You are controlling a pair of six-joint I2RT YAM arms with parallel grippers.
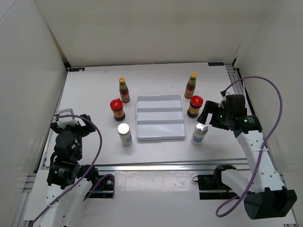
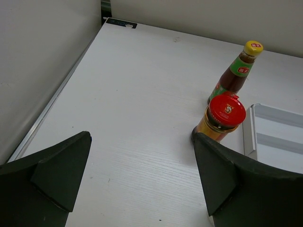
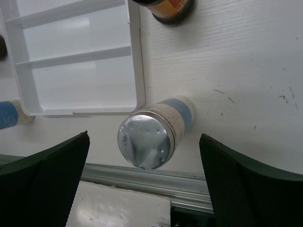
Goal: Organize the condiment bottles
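With our right gripper (image 3: 143,138) spread wide above the white silver-topped shaker (image 3: 154,135) standing just beside the flat white ridged tray (image 3: 80,82), we risk toppling it if a finger clips its top.

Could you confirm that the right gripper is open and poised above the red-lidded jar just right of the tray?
Not quite: the open right gripper is poised above the white silver-topped shaker right of the tray, not the red-lidded jar behind it. The right wrist view shows the silver top between its jaws.
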